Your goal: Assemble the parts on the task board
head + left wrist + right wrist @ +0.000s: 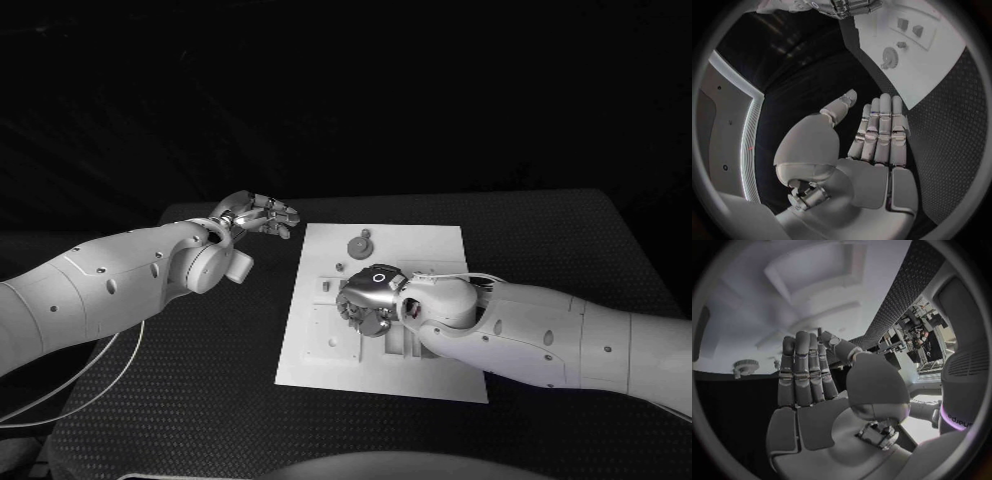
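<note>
The right hand is curled closed over the task board, seemingly holding a part, while the left hand waits open-fingered beside it.

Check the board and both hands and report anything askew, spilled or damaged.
Nothing stands out. The task board lies flat on the table, a gear part sits near its far end, the right hand is curled closed over the board's middle, and the left hand is off its far corner, fingers straight and holding nothing.
</note>
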You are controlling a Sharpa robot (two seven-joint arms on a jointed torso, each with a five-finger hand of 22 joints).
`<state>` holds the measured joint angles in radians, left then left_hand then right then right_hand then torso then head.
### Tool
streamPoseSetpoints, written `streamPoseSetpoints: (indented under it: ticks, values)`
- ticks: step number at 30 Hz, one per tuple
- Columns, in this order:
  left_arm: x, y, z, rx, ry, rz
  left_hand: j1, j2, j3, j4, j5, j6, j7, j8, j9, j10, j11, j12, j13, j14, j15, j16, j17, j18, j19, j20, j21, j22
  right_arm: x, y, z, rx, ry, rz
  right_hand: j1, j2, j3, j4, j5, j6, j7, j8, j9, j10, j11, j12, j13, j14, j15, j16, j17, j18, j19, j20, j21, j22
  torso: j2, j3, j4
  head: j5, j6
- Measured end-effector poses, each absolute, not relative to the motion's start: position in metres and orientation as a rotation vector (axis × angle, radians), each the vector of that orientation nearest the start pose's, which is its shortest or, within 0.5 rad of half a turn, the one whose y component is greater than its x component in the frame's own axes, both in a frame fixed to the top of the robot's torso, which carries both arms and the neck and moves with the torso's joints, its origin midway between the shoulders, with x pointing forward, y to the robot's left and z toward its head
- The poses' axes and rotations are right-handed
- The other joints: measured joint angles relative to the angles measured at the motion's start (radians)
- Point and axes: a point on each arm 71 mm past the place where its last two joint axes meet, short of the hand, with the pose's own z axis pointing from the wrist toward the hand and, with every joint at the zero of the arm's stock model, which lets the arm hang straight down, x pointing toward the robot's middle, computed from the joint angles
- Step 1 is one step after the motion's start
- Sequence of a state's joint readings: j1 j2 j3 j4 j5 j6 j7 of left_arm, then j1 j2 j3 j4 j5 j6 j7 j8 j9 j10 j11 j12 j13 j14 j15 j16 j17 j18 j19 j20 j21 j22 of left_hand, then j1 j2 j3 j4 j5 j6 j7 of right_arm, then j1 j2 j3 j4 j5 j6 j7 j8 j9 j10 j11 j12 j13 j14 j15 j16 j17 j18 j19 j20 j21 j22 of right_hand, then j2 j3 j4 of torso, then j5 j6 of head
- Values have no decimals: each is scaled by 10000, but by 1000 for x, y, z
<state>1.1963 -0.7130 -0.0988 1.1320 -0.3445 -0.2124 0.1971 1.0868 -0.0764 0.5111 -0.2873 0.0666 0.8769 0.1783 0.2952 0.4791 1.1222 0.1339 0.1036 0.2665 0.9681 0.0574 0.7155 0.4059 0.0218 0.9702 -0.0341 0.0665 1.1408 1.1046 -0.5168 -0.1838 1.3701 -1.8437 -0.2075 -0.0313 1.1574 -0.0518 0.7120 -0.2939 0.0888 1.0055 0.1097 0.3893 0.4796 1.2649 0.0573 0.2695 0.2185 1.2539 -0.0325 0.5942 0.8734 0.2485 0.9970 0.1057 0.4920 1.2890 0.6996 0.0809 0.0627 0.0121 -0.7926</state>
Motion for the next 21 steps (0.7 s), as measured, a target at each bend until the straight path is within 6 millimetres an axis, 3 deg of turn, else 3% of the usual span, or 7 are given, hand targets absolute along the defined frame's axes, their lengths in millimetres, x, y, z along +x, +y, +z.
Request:
streamPoseSetpoints:
  ticks: [21]
  values:
    - [542, 258, -231, -8952, 16783, -11197, 0, 0, 0, 0, 0, 0, 0, 0, -9, 0, 0, 0, 0, 0, 0, -38, 9, 0, 0, 0, 0, -29, 439, -63, -290, -8108, 17296, 6844, -15, -15, 17, 18, 41, -5, 32, -6, 38, 0, 0, 1, 51, 44, -10, 0, 8, -5, -1, 1, 0, 22, -3, -1, 3, 35, -52]
